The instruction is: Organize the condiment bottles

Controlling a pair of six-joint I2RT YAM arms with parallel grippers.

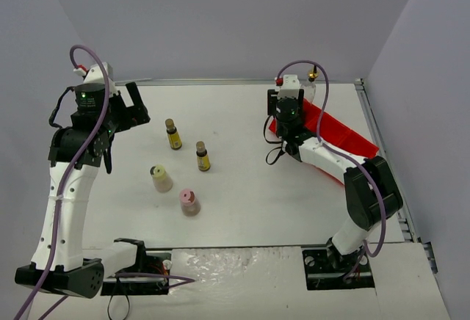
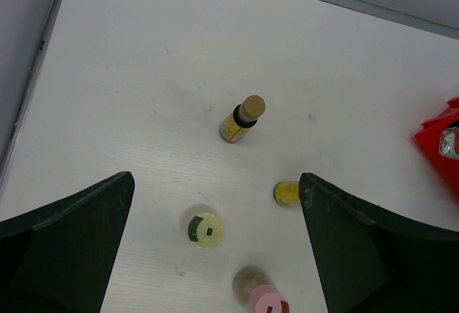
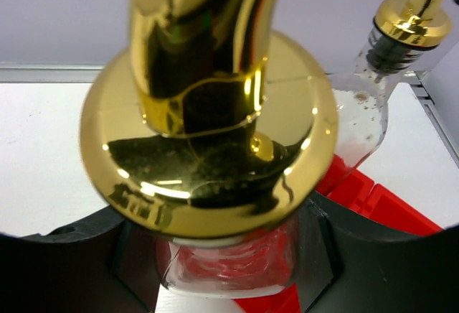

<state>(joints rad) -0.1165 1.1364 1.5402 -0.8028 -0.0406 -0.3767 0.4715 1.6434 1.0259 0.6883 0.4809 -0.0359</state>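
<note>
My right gripper (image 3: 226, 259) is shut on a tall clear glass bottle (image 3: 229, 263); its gold pour spout (image 3: 208, 112) fills the right wrist view. The bottle is at the left end of the red tray (image 1: 334, 133). The second glass bottle (image 3: 373, 90) stands just to the right of it and shows in the top view (image 1: 312, 79). Two amber bottles (image 1: 173, 135) (image 1: 203, 157), a squat cream bottle (image 1: 161, 179) and a squat pink bottle (image 1: 190, 202) stand on the table. My left gripper (image 1: 136, 111) is open and empty, held high over them.
In the left wrist view the far amber bottle (image 2: 242, 119) stands alone. The near one (image 2: 287, 192) is partly hidden by my right finger (image 2: 380, 248). The cream (image 2: 206, 230) and pink (image 2: 264, 299) bottles lie below. A metal rail (image 1: 382, 144) runs along the table's right edge.
</note>
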